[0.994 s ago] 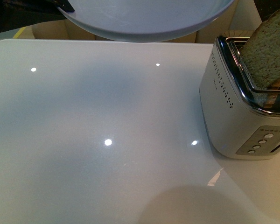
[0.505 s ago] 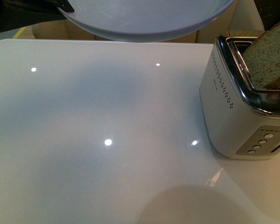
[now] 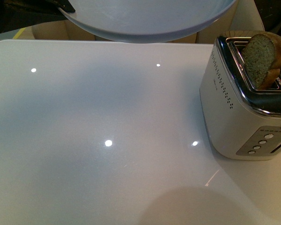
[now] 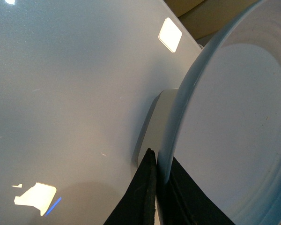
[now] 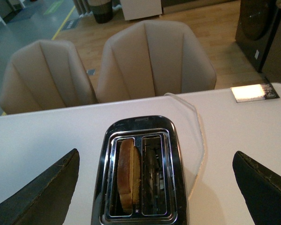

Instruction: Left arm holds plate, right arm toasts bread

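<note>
Inside toaster, bread lower than before.

**Open table, crowded right edge**

The table lay bare across its middle and left, open to a pass from the front or left. The toaster blocked the right edge. The bread filled one slot and stuck up above it; the slot beside it was free. The right gripper hung above, fingers spread wide. The plate, pinched at its rim by the left gripper, overhung the far edge. Two chairs stood beyond.
</note>
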Controlling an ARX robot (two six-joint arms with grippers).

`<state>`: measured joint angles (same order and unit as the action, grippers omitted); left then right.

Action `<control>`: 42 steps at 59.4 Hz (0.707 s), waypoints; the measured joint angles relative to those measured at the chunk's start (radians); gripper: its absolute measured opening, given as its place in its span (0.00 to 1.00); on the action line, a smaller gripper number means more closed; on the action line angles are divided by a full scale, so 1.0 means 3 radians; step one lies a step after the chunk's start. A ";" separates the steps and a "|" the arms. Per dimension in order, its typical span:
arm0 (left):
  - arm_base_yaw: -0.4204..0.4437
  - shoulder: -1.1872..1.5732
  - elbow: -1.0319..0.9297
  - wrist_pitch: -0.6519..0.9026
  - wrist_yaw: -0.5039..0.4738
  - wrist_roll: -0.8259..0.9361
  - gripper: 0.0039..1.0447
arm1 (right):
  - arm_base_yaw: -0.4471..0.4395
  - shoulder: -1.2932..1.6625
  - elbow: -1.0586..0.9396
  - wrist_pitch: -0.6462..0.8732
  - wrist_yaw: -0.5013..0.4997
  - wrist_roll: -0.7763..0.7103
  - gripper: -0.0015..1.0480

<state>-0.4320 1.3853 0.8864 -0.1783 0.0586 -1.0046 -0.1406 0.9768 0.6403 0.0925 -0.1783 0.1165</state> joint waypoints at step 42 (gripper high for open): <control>0.0000 -0.0005 0.0001 0.0000 0.0000 0.0000 0.03 | 0.0453 -0.0923 -0.1532 0.1392 0.0585 -0.0375 0.02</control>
<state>-0.4320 1.3838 0.8867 -0.1783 0.0586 -1.0046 -0.0048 0.6998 0.1806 0.5102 -0.0029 0.0040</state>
